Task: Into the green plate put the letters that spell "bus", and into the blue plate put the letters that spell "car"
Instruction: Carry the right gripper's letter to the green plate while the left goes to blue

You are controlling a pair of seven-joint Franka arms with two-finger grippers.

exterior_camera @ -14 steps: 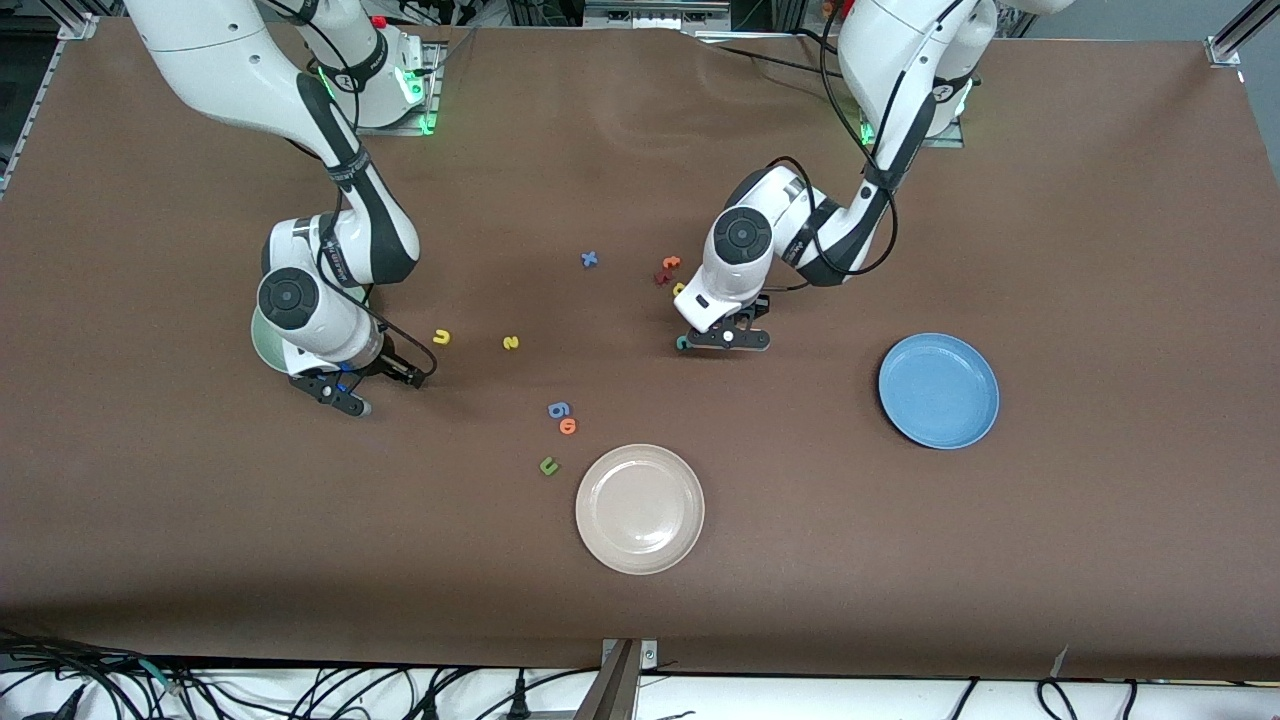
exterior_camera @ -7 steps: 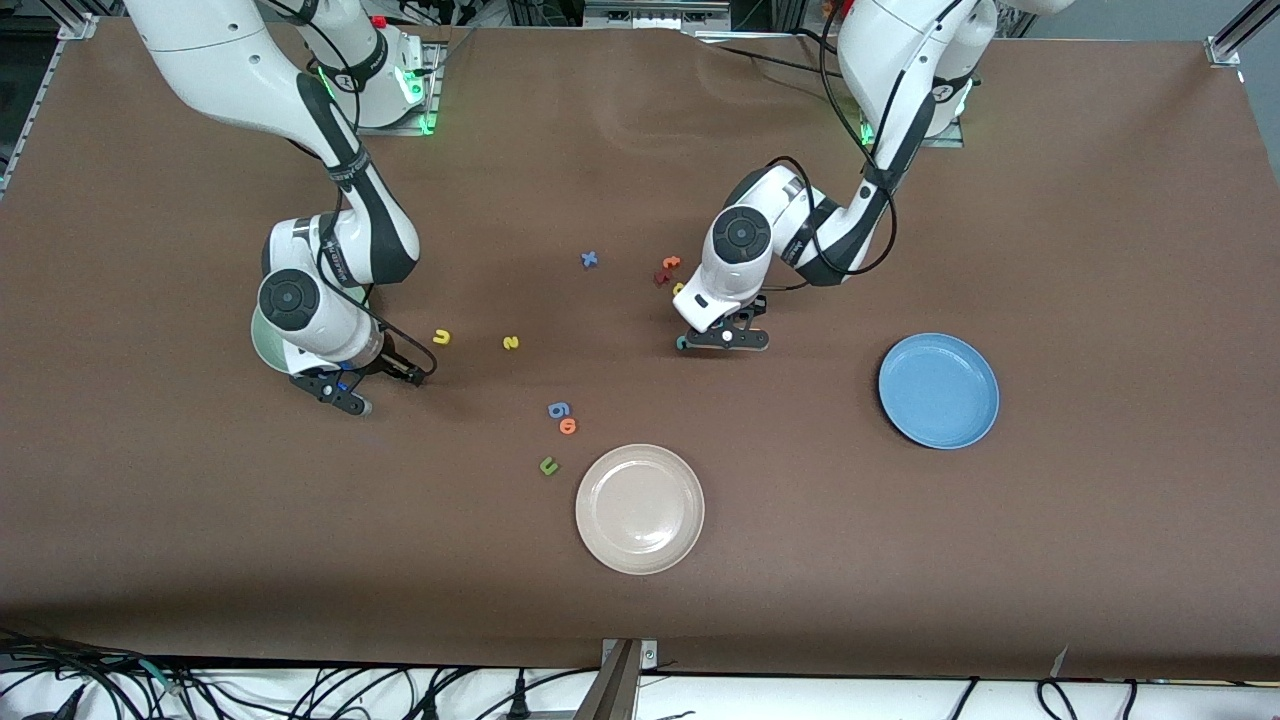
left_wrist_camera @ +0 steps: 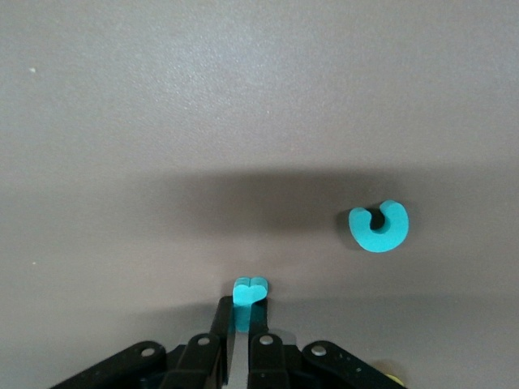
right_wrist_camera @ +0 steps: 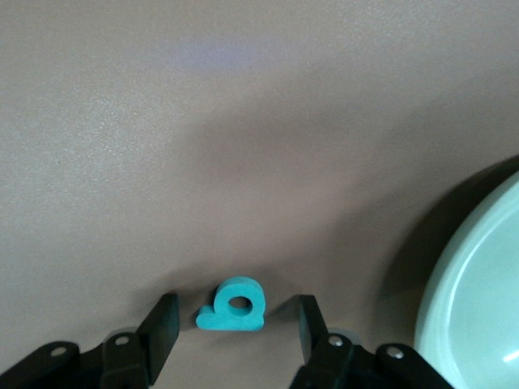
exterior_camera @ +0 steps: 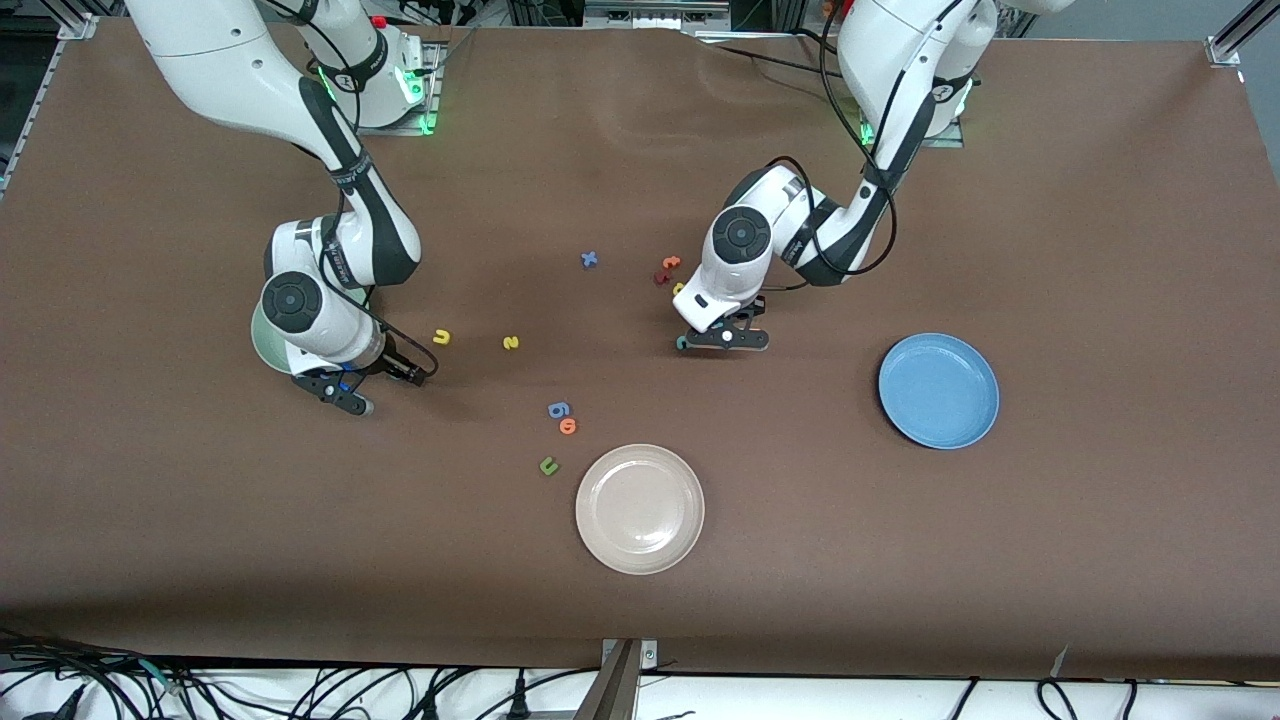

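My left gripper [left_wrist_camera: 246, 306] [exterior_camera: 722, 338] is down at the table's middle, shut on a teal letter [left_wrist_camera: 250, 293] held on edge, apparently the "r". The teal "c" [left_wrist_camera: 379, 227] [exterior_camera: 682, 343] lies just beside it. The yellow "a" [exterior_camera: 678, 289] peeks out by the left wrist. My right gripper [right_wrist_camera: 236, 326] [exterior_camera: 372, 385] stands open over the teal "b" [right_wrist_camera: 233, 305], which lies flat between its fingers. The green plate [right_wrist_camera: 478, 300] [exterior_camera: 260, 340] sits next to it, mostly under the right arm. The yellow "u" [exterior_camera: 441, 337] and "s" [exterior_camera: 511, 343] lie between the arms. The blue plate [exterior_camera: 938, 390] is toward the left arm's end.
A cream-white plate [exterior_camera: 640, 509] sits nearer the front camera. Beside it lie a green "u" [exterior_camera: 548, 465], an orange "o" [exterior_camera: 568, 426] and a blue letter [exterior_camera: 558, 409]. A blue "x" [exterior_camera: 589, 259], an orange "t" [exterior_camera: 672, 263] and a dark red letter [exterior_camera: 661, 276] lie farther back.
My left gripper's fingers have closed together on the teal letter. The right arm has barely shifted, its gripper still open.
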